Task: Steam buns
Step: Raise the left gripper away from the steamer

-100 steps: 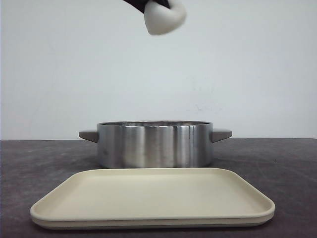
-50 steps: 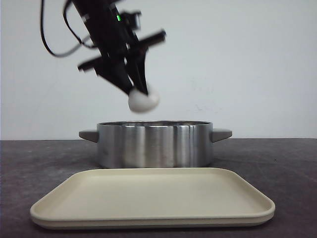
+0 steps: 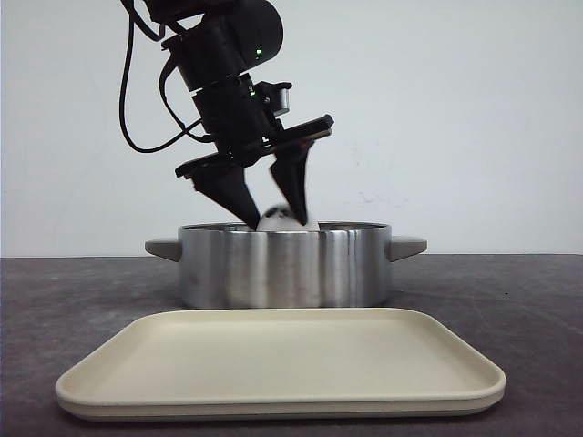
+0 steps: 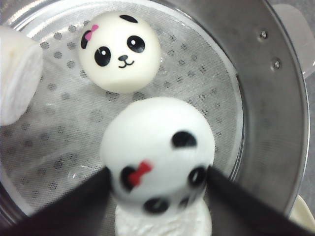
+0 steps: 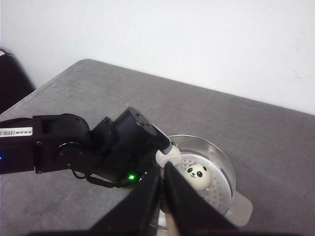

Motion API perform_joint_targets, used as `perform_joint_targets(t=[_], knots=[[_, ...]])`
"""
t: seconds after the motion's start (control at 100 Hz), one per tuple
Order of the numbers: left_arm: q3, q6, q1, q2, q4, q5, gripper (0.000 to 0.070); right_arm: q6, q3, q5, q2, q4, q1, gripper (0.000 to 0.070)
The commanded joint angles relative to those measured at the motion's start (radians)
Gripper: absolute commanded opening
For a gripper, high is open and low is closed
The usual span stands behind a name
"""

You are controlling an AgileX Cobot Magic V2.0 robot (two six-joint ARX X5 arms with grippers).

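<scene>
Nearest, the tray (image 3: 273, 364) on the counter (image 3: 73, 300) lay bare in front of the steamer pot (image 3: 284, 264). Above the pot, the left tool (image 3: 273, 214) was letting go of a panda bun (image 4: 160, 147), lowered beside a bun (image 4: 119, 51) already seated.
</scene>
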Motion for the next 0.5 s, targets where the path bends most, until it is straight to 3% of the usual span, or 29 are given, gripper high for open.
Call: perform_joint_targets(t=[0.0, 0.21, 0.49], knots=[[0.032, 0.006, -0.006, 0.016, -0.014, 0.003, 0.0523, -0.011, 0.018, 0.002, 0.015, 0.013, 0.010, 0.0003], [0.108, 0.011, -0.006, 0.016, -0.124, -0.004, 0.0522, -0.011, 0.017, 0.004, 0.034, 0.011, 0.010, 0.0003], [0.161, 0.026, -0.006, -0.164, -0.186, -0.145, 0.0501, -0.042, 0.015, 0.020, 0.076, 0.009, 0.009, 0.0003]])
